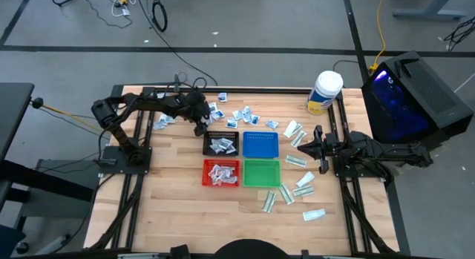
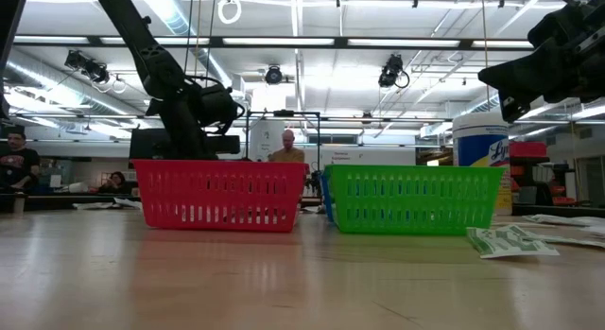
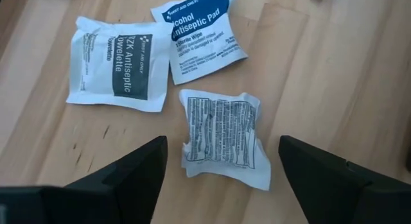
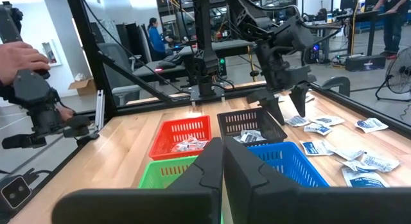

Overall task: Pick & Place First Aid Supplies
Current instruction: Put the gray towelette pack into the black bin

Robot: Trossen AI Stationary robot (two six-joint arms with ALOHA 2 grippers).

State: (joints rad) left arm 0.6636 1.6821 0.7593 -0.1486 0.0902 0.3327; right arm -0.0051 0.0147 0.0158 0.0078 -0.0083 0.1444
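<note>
With the left gripper (image 3: 218, 166) open around one packet (image 3: 221, 137), two neighbouring packets (image 3: 115, 63) lie close; it could snag them. Right gripper (image 4: 223, 161) clenched, empty.

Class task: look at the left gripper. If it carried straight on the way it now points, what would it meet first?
Most likely the crumpled white packet with fine black print, lying on the table between the open left gripper's fingers. How high the gripper hangs above it is unclear.

The wooden table (image 1: 171, 207) carries four mesh trays (image 1: 242, 159) in the middle, a white jar (image 1: 323, 93) at the far edge, and many small packets (image 1: 241, 115) lying scattered around them.
</note>
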